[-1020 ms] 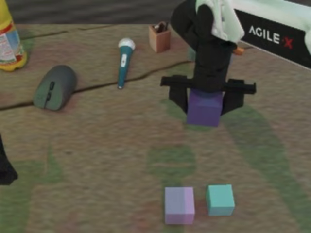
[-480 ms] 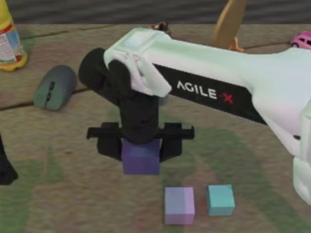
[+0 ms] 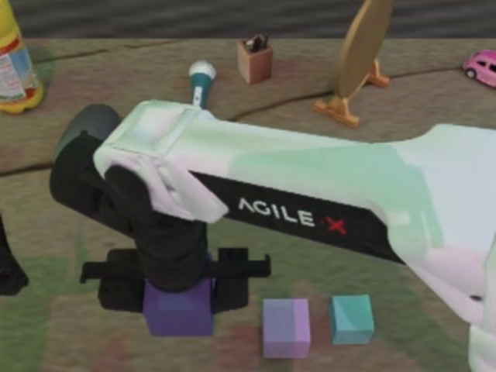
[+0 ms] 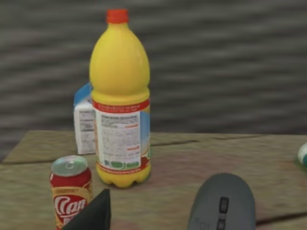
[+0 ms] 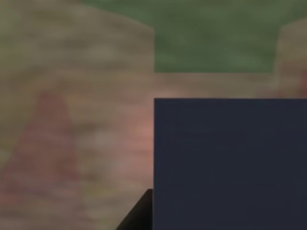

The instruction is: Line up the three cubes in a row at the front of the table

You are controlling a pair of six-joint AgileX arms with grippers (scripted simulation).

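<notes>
Now my right jaws [image 3: 178, 291] are closed on the dark purple cube [image 3: 180, 310], one finger on each side of it, low at the front of the counter [image 3: 387, 116]. From the top view I cannot tell if the cube touches the surface. It is at the left end of the row: just to its right sits the pale lilac cube [image 3: 286, 328], with a gap between them, and beside that one, to the right, the small teal cube [image 3: 351, 318]. The lilac and teal cubes are near but not touching. In the right wrist view the dark cube fills much of the picture, with the mottled counter behind it.

My right arm [image 3: 310, 201] reaches across from the right side and hides the middle of the counter. My left jaws [image 3: 8, 267] are at the left edge, and I cannot tell how far they are open. At the back stand a yellow bottle [image 4: 121, 100], a red can [image 4: 71, 190], a grey mouse [image 4: 221, 203], a microphone [image 3: 201, 77] and a small brown box [image 3: 254, 60].
</notes>
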